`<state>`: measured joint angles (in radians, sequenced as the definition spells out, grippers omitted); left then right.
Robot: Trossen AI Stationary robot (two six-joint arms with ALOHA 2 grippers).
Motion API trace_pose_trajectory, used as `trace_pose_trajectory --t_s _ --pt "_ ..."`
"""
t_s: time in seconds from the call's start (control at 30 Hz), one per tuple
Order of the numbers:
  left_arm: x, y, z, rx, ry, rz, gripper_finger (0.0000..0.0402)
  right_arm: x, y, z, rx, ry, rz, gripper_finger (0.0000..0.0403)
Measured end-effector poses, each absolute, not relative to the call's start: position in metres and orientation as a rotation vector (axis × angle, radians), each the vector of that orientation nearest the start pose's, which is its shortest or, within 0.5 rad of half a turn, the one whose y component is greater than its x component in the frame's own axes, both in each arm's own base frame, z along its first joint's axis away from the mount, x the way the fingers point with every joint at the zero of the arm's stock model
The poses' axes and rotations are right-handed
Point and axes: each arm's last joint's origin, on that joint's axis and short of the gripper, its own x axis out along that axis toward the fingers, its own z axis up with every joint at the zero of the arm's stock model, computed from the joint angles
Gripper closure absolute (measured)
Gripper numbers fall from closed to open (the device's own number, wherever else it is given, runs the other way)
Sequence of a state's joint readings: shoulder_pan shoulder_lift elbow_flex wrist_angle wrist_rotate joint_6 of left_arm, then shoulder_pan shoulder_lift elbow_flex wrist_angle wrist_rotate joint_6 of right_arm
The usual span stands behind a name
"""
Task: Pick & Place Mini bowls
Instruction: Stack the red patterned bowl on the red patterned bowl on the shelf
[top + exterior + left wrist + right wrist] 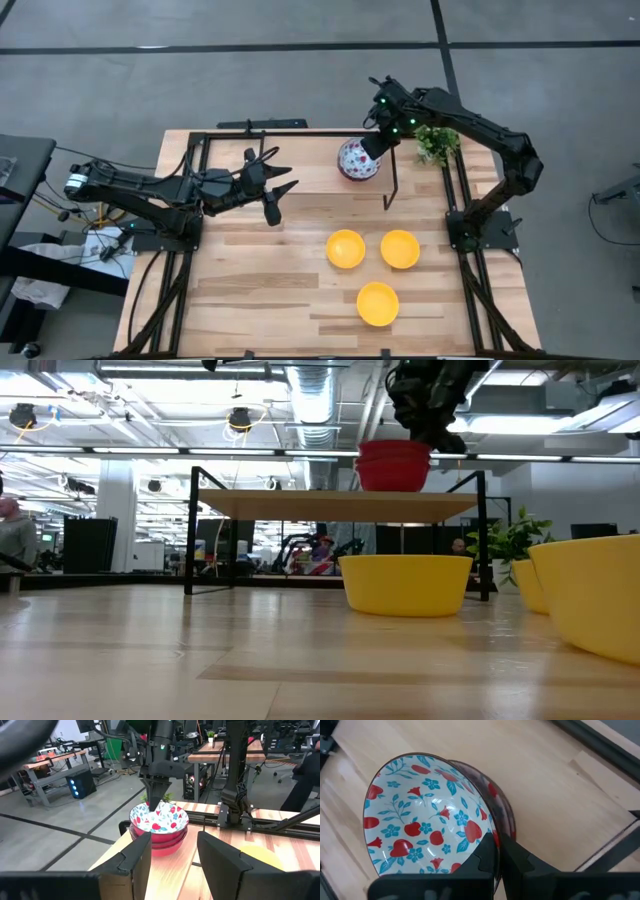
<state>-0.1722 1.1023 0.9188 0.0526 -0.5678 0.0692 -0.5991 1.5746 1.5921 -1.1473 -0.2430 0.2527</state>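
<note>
Stack of patterned bowls (pixel 358 159) sits on the raised shelf near the worktop's far edge from above, yellow bowls (pixel 346 249) toward the near right; wrist-on, the right gripper (pixel 497 851) pinches the top bowl's rim, presumably to lift it, while the left gripper (pixel 275 192) waits spread and empty.

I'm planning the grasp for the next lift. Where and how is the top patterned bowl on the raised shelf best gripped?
By its rim, from above: the top patterned bowl sits nested in the red stack, so only its thin lip is free. The right gripper already pinches it that way, one finger inside, one outside.
</note>
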Motion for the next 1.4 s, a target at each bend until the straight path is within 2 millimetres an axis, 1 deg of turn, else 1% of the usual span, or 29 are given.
trace_pose_trajectory --t_s 0.33,1.1,1.4 --pt "0.243 -0.0265 0.3413 0.116 0.136 0.391 0.0243 0.2571 -0.1668 0.3438 0.705 1.006 -0.435 0.0399" --pt "0.2431 -0.0265 0.3413 0.116 0.136 0.391 0.0243 0.2577 -0.1657 0.344 0.69 1.009 -0.424 0.0325" --pt "0.243 -0.0265 0.3415 0.116 0.136 0.391 0.0243 0.2602 -0.1616 0.344 0.645 1.02 -0.399 0.0321"
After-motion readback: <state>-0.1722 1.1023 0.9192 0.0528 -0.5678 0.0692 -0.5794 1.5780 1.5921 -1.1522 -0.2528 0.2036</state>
